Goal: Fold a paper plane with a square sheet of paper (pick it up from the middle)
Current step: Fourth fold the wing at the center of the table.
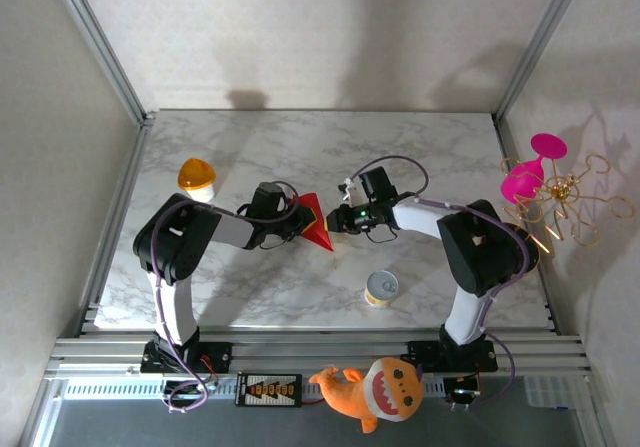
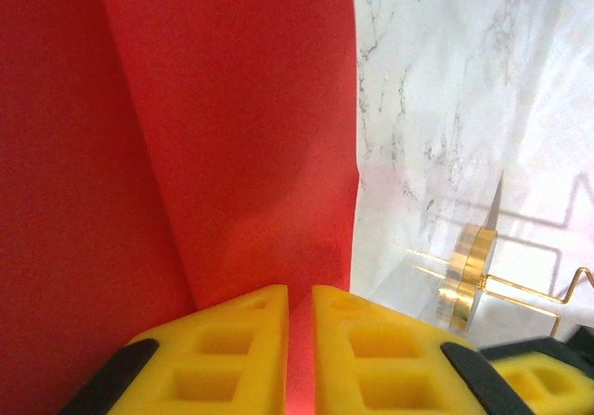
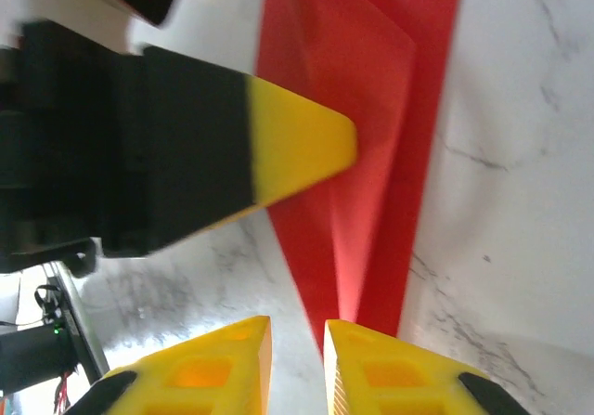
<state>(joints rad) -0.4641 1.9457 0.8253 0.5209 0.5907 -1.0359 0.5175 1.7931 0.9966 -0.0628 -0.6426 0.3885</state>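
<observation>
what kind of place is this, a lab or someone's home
Most likely a robot lab test cell: a marble-pattern table fenced by aluminium rails and plain white walls, with assorted props like a shark plush.

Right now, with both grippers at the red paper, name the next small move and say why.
Probably close the right gripper fully on the narrow tip of the paper plane. In its wrist view that red tip runs down to the slim gap between the jaws, while the left gripper is pressing down on the folded paper, so a firm hold would steady the crease.

Bare marble table (image 1: 300, 147) lies open toward twelve o'clock. A small round yellow tin (image 1: 381, 288) stands at five o'clock of the folded red paper (image 1: 316, 221); an orange-lidded cup (image 1: 197, 178) at ten.
</observation>
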